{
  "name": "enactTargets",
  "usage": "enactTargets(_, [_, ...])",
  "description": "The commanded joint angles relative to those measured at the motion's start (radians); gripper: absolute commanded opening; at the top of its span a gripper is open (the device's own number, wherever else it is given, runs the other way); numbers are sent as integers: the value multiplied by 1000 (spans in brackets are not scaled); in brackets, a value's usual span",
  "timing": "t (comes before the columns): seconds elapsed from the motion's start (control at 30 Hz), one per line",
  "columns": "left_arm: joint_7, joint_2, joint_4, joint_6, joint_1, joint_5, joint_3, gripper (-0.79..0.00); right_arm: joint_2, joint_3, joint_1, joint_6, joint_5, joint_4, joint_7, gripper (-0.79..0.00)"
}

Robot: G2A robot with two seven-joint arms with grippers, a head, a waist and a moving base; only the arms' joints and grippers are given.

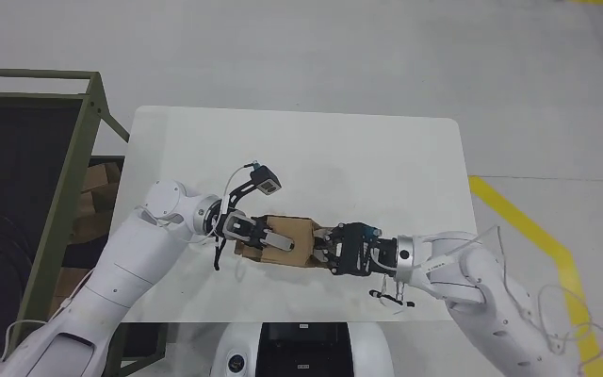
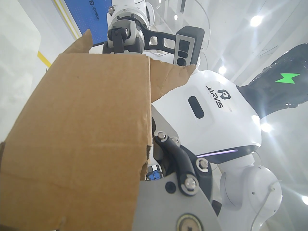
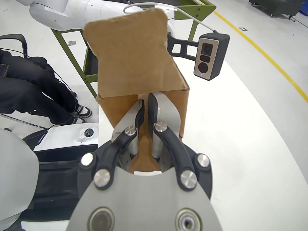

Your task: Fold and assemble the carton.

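Carton [image 1: 300,234], brown corrugated, qty 1, partly opened, over the table [image 1: 377,160] (qty 1) near its front edge, between grippers, qty 2: right gripper [image 3: 146,103] pinched closed on one end flap, left gripper [image 1: 267,239] at the opposite end, grip not discernible. Hazard, as judged: the thin flap may tear or slip if the arms pull apart or twist, creasing the carton off its score lines
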Motion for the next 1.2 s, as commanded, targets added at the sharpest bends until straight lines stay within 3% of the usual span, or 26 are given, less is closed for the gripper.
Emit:
enactTargets(0.0, [0,0,0,0,1,-1,-1,-785,-1,-5,5,1,2,0,5,-745])
enactTargets(0.77, [0,-2,-2,0,11,-3,-17,-785,-4,-26,33,8,26,11,40,-733])
enactTargets(1.07, [17,-7,13,-17,23,-28,-54,-785,14,80,-41,23,36,-31,16,-717])
enactTargets(1.17, [31,-9,14,-31,31,-27,-67,-785,22,139,-93,33,31,-47,-42,-754])
